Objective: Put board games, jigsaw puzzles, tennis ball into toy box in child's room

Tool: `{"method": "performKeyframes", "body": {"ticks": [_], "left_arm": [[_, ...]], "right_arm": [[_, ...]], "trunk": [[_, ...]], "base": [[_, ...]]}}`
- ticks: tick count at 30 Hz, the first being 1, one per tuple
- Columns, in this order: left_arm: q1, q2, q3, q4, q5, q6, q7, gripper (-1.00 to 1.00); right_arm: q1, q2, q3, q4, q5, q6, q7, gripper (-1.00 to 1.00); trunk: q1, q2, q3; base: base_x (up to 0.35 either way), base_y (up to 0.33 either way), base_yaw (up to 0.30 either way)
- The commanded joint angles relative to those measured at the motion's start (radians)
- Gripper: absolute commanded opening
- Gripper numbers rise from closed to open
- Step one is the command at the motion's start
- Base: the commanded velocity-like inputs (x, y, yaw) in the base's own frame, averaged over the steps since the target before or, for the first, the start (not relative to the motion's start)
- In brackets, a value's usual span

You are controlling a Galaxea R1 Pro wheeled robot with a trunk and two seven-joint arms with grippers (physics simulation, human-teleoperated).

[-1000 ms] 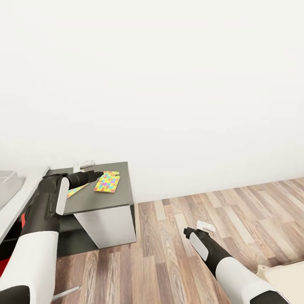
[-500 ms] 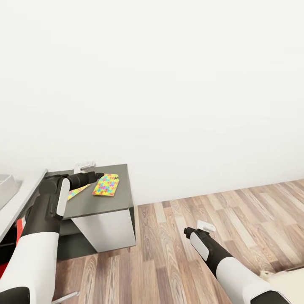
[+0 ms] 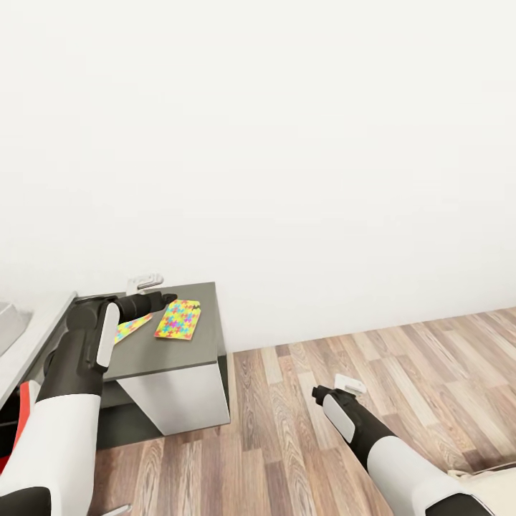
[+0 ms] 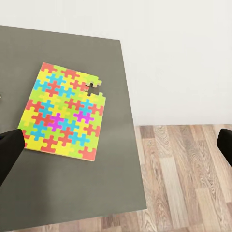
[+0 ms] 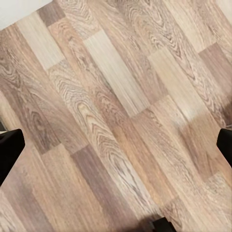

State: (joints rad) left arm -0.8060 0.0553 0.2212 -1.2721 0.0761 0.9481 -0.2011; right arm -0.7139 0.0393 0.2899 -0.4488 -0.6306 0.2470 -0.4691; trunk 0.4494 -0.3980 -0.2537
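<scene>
Grey cabinet top (image 3: 172, 351) holds both jigsaw puzzles (image 4: 63, 113), left gripper (image 3: 145, 281) hovering above them with jaws spread, right gripper (image 3: 350, 385) spread wide over bare floor (image 5: 116, 116); thin flat panel could slip or skid off the edge when pinched.

Place: you're in a room of a home, likely a child's room.
Floor: wood planks (image 3: 401, 373) in mixed brown tones run under you, as in a lived-in bedroom.
Wall: plain white wall (image 3: 287, 143), bare and domestic.
Furniture: a low dark grey cabinet (image 3: 172, 358) with a white side stands against the wall, joined to a pale desk top (image 3: 32, 337).
Toys: two bright jigsaw puzzles (image 4: 63, 113) lie flat on your cabinet top.
</scene>
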Motion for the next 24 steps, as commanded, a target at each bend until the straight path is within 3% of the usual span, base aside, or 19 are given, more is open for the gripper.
{"method": "performKeyframes", "body": {"ticks": [1, 7, 10, 12, 15, 18, 24], "left_arm": [[-0.001, 0.000, 0.001, 0.000, 0.008, 0.006, 0.002, 1.00], [-0.001, 0.000, 0.001, 0.002, 0.007, 0.007, 0.004, 1.00], [-0.001, -0.001, -0.019, 0.008, 0.005, 0.007, 0.014, 1.00], [-0.001, 0.000, -0.060, 0.010, 0.005, 0.007, 0.044, 1.00], [-0.001, 0.000, -0.092, 0.012, 0.006, 0.007, 0.092, 1.00], [-0.001, -0.005, -0.107, 0.020, 0.007, 0.008, 0.143, 1.00], [-0.002, -0.053, -0.116, 0.087, 0.005, -0.007, 0.260, 1.00]], "right_arm": [[-0.001, -0.002, 0.008, -0.001, -0.006, 0.005, -0.008, 1.00], [-0.001, -0.004, 0.008, -0.001, -0.006, 0.005, -0.008, 1.00], [-0.001, -0.004, 0.008, -0.001, -0.006, 0.005, -0.008, 1.00], [-0.001, -0.004, 0.008, -0.001, -0.006, 0.007, -0.008, 1.00], [-0.001, -0.004, 0.008, -0.001, -0.007, 0.009, -0.007, 1.00], [-0.001, -0.004, 0.008, -0.001, -0.007, 0.011, -0.007, 1.00], [-0.001, -0.006, 0.008, -0.001, -0.007, 0.012, 0.017, 1.00]], "trunk": [[0.001, -0.002, -0.002], [0.001, -0.002, -0.002], [0.001, -0.002, -0.002], [0.001, -0.002, -0.002], [0.001, -0.002, -0.002], [0.001, -0.002, -0.002], [0.001, -0.002, -0.002]], "base": [[0.004, 0.000, 0.000], [0.122, 0.000, 0.000], [0.217, 0.000, 0.000], [0.085, 0.000, 0.000], [0.041, 0.000, 0.000], [0.016, 0.000, 0.000], [0.004, 0.000, 0.000]]}}
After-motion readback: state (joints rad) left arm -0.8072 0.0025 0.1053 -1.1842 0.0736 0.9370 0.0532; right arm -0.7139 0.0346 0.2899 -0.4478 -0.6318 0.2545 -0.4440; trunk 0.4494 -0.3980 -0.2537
